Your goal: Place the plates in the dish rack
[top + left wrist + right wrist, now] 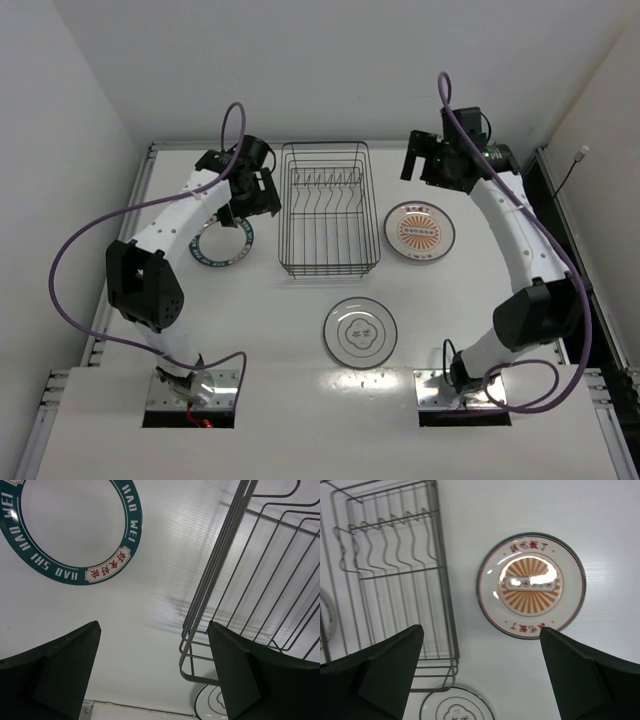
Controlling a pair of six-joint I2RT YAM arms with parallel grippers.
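The dark wire dish rack [327, 208] stands empty at the table's middle back; it also shows in the left wrist view [250, 580] and right wrist view [395, 575]. The teal-rimmed plate [222, 241] lies flat left of it, partly under my left arm, and shows in the left wrist view [75, 527]. The orange patterned plate [419, 230] lies flat right of the rack [531, 585]. The white plate with a grey motif [360, 332] lies in front of the rack [456, 707]. My left gripper [262, 195] [152, 675] is open and empty above the table between teal plate and rack. My right gripper [428, 160] [482, 675] is open and empty, above and behind the orange plate.
White walls close the table at the back and both sides. A raised rail [140, 190] runs along the left edge. Purple cables [90, 230] loop off both arms. The arm bases [190, 385] sit at the near edge.
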